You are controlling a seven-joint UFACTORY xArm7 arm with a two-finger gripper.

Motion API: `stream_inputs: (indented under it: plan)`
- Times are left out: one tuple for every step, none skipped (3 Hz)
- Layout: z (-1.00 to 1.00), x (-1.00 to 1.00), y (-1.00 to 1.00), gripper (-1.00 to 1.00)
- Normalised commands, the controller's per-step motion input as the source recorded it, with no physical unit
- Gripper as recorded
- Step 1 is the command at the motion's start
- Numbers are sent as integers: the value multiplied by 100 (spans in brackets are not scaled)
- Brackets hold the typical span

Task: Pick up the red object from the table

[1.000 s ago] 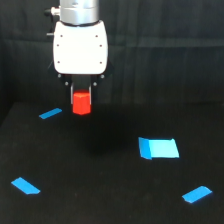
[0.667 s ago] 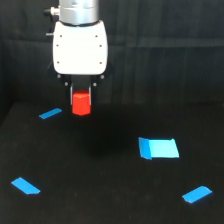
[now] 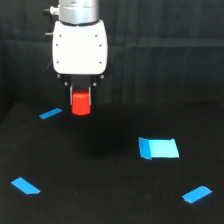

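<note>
The red object (image 3: 80,103), a small red-orange block, hangs between the dark fingers (image 3: 69,90) under the white gripper body (image 3: 80,46). My gripper (image 3: 80,96) is shut on its upper part and holds it in the air above the black table (image 3: 100,200), toward the exterior view's left. A faint dark shadow lies on the table below and to the right of the block.
Blue tape strips lie on the table at the left (image 3: 50,113), the near left (image 3: 25,185) and the near right (image 3: 197,193). A larger blue rectangle (image 3: 158,148) lies right of centre. A black curtain hangs behind.
The gripper and the block have shifted very slightly; otherwise nothing has visibly changed.
</note>
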Motion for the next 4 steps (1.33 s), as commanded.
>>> stream_inputs:
  plan:
    - [-8,5,-15,-90]
    - [0,5,-11,-98]
    - [4,5,-8,-100]
    - [5,15,-12,-95]
